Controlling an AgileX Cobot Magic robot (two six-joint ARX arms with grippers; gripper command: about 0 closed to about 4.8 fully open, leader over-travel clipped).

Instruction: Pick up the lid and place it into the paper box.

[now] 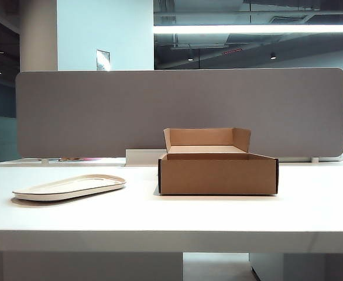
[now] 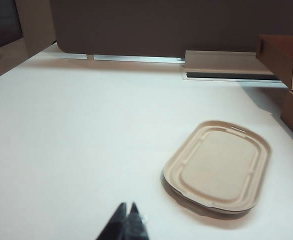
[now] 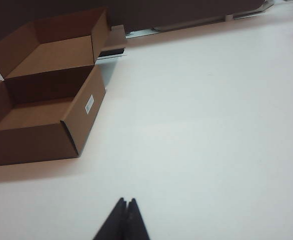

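The off-white oblong lid (image 1: 69, 187) lies flat on the white table at the left, also in the left wrist view as the lid (image 2: 217, 169). The brown paper box (image 1: 218, 172) stands open in the middle of the table with its rear flap upright; the right wrist view shows the paper box (image 3: 41, 120) with nothing inside. My left gripper (image 2: 127, 205) is shut and holds nothing, some way short of the lid. My right gripper (image 3: 126, 201) is shut and holds nothing too, well apart from the box. Neither arm shows in the exterior view.
A grey partition panel (image 1: 180, 111) runs along the back of the table. A low white tray-like block (image 1: 142, 156) sits against it behind the box. The table's front edge (image 1: 171, 234) is near the camera.
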